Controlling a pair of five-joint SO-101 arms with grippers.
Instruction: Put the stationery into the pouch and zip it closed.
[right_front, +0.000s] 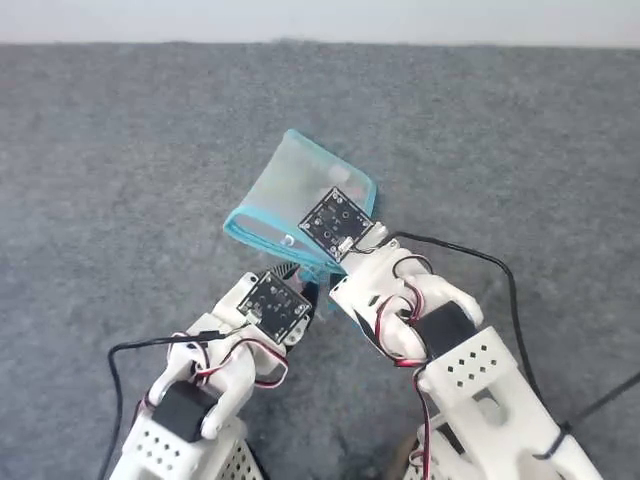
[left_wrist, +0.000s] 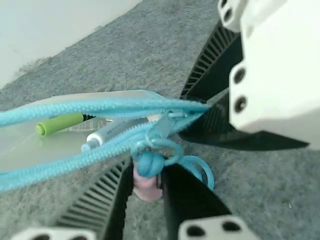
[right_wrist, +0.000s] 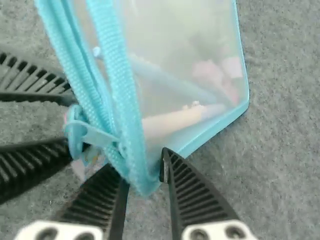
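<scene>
The translucent blue pouch (right_front: 300, 190) sits mid-table with its zip partly open, a green pen (left_wrist: 60, 123) and other stationery inside. At its near edge the left gripper (left_wrist: 147, 177) pinches the zipper pull (left_wrist: 150, 162). Just right of it, the right gripper (right_wrist: 144, 172) clamps the zip's end over the grey carpet (right_front: 120, 150).

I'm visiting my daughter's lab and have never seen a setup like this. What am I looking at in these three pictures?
Two small white robot arms stand side by side at a grey felt-like surface. One picture looks down on both from above. The other two come from a camera on each arm's wrist, so the black ribbed fingers near the edge of each are that arm's own claw. Between the arms is a see-through blue pouch, its zip open, with a green pen and a grey pen inside. The left claw pinches the zip pull. The right claw clamps the pouch's end.
</scene>
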